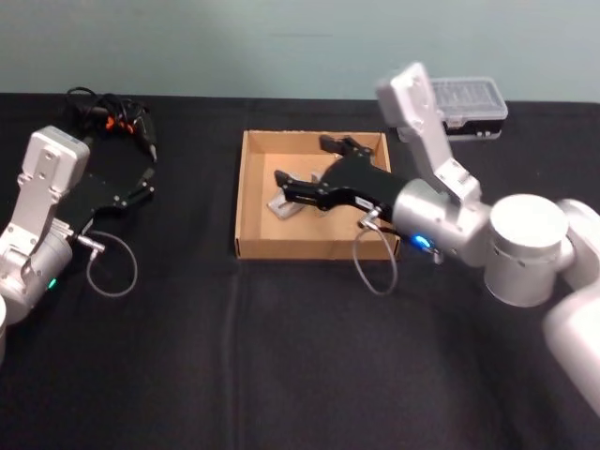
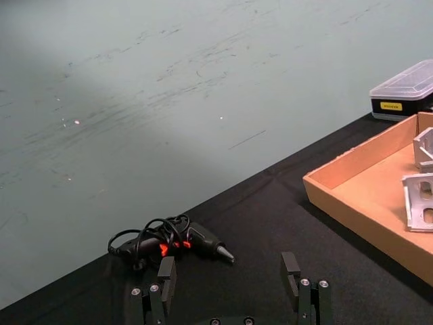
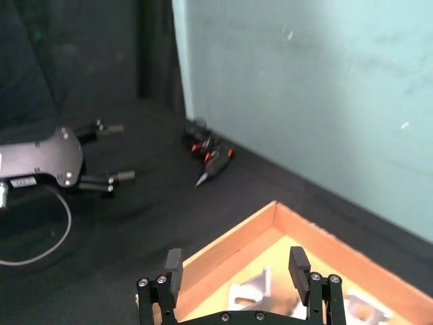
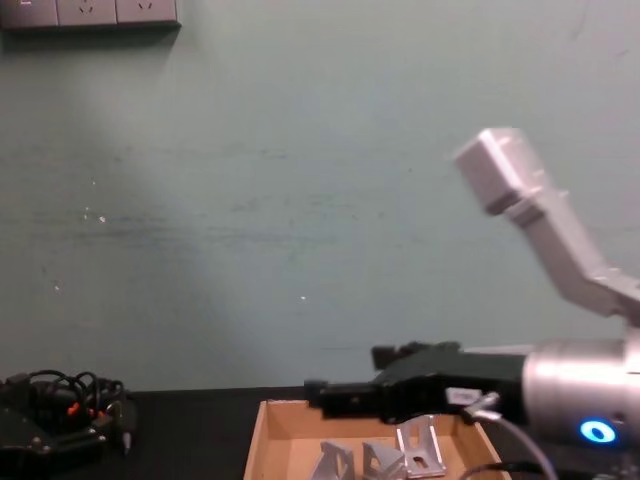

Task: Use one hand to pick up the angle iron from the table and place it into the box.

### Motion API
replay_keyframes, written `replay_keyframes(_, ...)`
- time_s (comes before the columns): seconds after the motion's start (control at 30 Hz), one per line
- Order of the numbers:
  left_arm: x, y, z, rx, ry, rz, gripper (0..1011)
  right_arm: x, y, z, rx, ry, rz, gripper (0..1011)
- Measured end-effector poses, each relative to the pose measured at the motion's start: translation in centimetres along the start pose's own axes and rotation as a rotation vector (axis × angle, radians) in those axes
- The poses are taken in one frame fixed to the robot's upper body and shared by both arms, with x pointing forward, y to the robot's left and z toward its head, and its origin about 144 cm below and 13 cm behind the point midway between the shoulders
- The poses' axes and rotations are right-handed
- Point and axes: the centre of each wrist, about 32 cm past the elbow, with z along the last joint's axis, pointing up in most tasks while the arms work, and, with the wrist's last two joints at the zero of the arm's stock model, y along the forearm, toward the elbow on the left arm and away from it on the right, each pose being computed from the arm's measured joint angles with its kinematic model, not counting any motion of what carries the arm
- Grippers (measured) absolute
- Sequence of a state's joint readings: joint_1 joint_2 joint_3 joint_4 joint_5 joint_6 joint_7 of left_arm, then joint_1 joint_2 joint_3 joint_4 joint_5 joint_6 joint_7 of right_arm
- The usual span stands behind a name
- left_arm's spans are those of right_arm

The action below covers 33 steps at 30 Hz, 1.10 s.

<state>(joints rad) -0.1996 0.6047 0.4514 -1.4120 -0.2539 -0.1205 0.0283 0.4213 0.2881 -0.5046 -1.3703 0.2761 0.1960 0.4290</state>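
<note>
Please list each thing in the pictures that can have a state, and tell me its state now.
Right gripper: fingers open, holding nothing, over the box.
Left gripper: fingers open, holding nothing, over the table at the left.
Box: open on top, with metal brackets inside.
Brackets: lying in the box, not held.
Organiser case: lid closed.
Corded tool: lying on the table, cable bundled.

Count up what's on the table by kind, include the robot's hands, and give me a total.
Angle irons, all in the box: 3
Cardboard box: 1
Clear-lidded organiser case: 1
Corded black tool: 1
Hands, the left hand and the right hand, both open: 2
Total: 8
</note>
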Motion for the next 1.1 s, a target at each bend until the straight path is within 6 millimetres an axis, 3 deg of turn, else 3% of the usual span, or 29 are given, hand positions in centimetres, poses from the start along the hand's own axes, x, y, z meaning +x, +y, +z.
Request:
replay_keyframes(0.27,0.0,0.0,0.0,0.0,0.0,0.0,1011,-0.3,-5.7,-2.7,0.141,-0.052,-0.157,1003)
replay_keyframes(0.5,0.0,0.0,0.0,0.0,0.0,0.0,1011,-1.1,-8.5,-5.3,0.179,-0.101,-0.349,1003)
replay_keyframes(0.8,0.0,0.0,0.0,0.0,0.0,0.0,1011,-1.8,-9.0,-7.4,0.136,-0.123,-0.507,1003)
replay_keyframes(1.1,0.0,0.0,0.0,0.0,0.0,0.0,1011,-1.8,-8.9,-7.4,0.13,-0.122,-0.507,1003)
